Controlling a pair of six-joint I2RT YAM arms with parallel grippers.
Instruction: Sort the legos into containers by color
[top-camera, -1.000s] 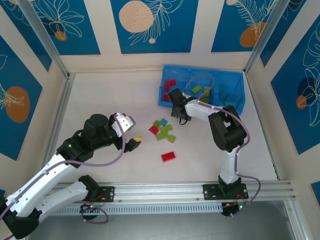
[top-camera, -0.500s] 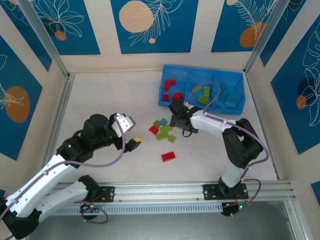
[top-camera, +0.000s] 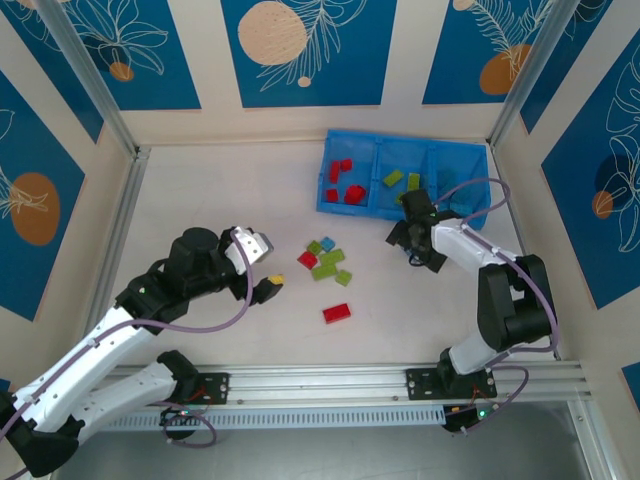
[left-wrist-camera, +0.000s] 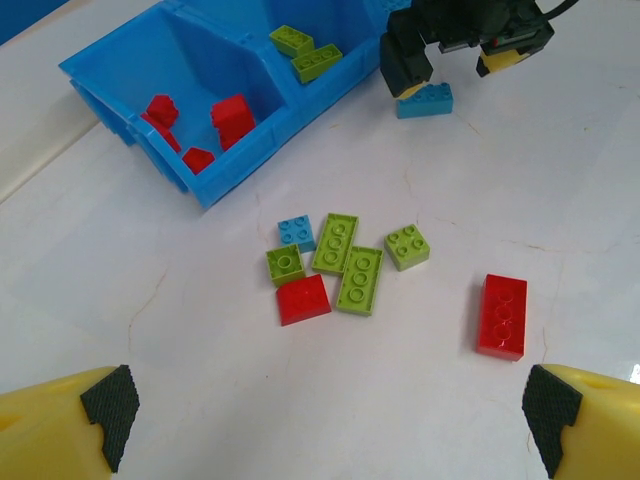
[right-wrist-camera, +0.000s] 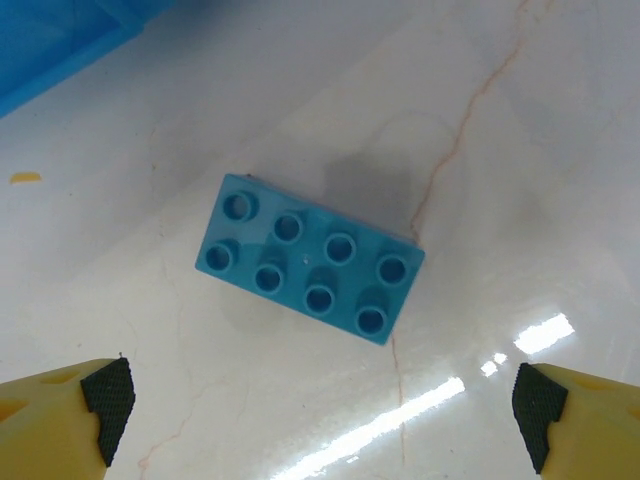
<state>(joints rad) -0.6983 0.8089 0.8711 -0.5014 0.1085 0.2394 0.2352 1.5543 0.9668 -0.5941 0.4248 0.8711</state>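
Between the right gripper (right-wrist-camera: 320, 400) fingertips (right-wrist-camera: 105, 395), seen from its own wrist: jaws spread wide, gripping nothing. A light-blue 2x4 brick (right-wrist-camera: 312, 272) lies flat, studs up, on the white marbled tabletop (right-wrist-camera: 500, 150), ahead of the fingertips and apart from both. From the left wrist view this brick (left-wrist-camera: 424, 99) sits directly under the right gripper (left-wrist-camera: 460, 45), outside the blue bin (left-wrist-camera: 215, 170), just beside its front wall. Left gripper (left-wrist-camera: 330, 410): jaws likewise fully spread, empty, raised above the table; black pads (left-wrist-camera: 108, 408) on yellow fingers at the lower corners of its view. Loose cluster ahead of it, on the table: small blue 2x2 brick (left-wrist-camera: 296, 233), lime 2x2 brick (left-wrist-camera: 285, 264), two lime 2x4 bricks (left-wrist-camera: 336, 243) lying side by side, another lime 2x2 (left-wrist-camera: 407, 246), and a red square brick (left-wrist-camera: 303, 299) touching the lime pieces. A longer red brick (left-wrist-camera: 502, 315) lies apart, to the right of the cluster. Bin contents: red bricks (left-wrist-camera: 230, 115) in the left compartment, lime bricks (left-wrist-camera: 305, 50) in the middle one; right compartment contents hard to make out from overhead. Overhead: right gripper (top-camera: 415, 235) near the bin (top-camera: 400, 137), left gripper (top-camera: 262, 265) left of the cluster.
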